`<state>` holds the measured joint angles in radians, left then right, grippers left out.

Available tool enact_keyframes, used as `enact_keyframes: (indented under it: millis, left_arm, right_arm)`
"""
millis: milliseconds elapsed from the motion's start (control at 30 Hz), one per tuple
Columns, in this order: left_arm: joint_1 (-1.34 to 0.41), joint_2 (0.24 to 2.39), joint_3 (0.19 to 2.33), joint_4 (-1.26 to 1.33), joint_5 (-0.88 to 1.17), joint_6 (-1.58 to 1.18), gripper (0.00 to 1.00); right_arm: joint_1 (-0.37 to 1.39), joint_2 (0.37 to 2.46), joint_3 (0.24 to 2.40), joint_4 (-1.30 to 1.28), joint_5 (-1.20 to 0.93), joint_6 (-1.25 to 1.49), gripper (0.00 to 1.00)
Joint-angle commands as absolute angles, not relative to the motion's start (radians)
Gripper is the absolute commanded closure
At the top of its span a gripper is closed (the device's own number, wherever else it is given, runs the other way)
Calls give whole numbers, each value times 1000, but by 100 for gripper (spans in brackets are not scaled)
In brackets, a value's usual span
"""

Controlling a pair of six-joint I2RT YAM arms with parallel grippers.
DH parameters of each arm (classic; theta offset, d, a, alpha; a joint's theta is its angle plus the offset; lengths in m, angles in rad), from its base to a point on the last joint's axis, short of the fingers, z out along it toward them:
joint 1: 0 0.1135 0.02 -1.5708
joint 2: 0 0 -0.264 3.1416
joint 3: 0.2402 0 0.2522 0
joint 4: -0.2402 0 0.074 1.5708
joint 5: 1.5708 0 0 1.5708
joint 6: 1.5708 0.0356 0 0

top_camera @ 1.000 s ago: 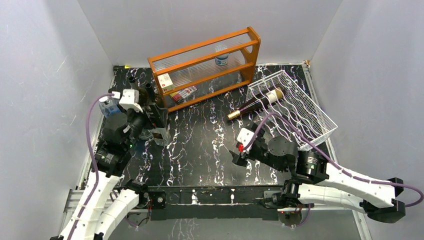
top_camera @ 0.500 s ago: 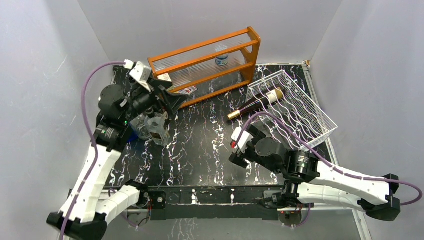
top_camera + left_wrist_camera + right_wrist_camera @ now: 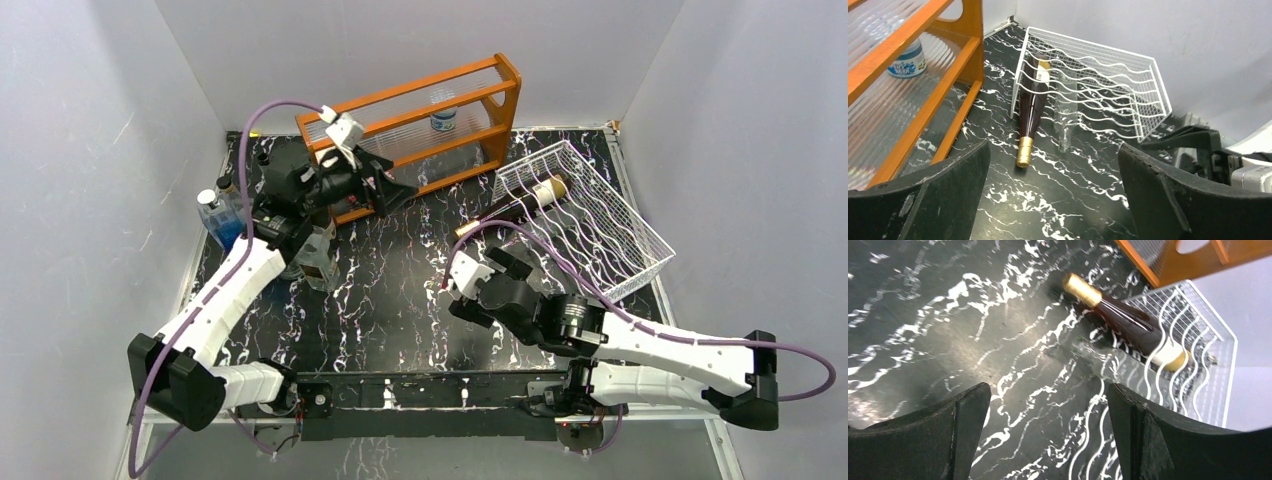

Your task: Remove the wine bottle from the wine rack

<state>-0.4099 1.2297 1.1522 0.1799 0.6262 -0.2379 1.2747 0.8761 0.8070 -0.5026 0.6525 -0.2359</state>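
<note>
Top external: shows wine bottle (image 3: 510, 208) lying in wine rack (image 3: 600, 225), gold-capped neck poking out over table. Shows left gripper (image 3: 400, 185) swung across toward it within last second, right gripper (image 3: 487, 285) lowered; both spread wide, holding nothing. Means approach begun, grasp not yet made

Probably a robot lab cell, plain white walls (image 3: 90, 120), black marbled table (image 3: 400, 290)

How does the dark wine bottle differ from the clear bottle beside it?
The dark wine bottle is deep red-brown with a gold foil cap; the clear bottle is see-through with no foil. The dark wine bottle's neck reaches farther out than the clear bottle's. Both lie side by side in the white rack, necks outward.
</note>
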Motion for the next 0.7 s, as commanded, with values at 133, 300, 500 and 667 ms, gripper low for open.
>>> enact_keyframes:
  millis: [133, 300, 500, 667]
  left_arm:
    - [-580, 1197, 1025, 188, 474, 62, 2]
    - [-581, 1161, 984, 225, 469, 44, 2]
    - [-592, 1020, 903, 236, 338, 108, 2]
    - [-598, 912, 825, 300, 220, 156, 2]
  right_arm:
    - [1249, 897, 703, -521, 861, -497, 2]
    - [1091, 862, 663, -434, 723, -639, 2]
    - [811, 946, 624, -266, 470, -761, 8]
    - [653, 1086, 639, -129, 274, -770, 11]
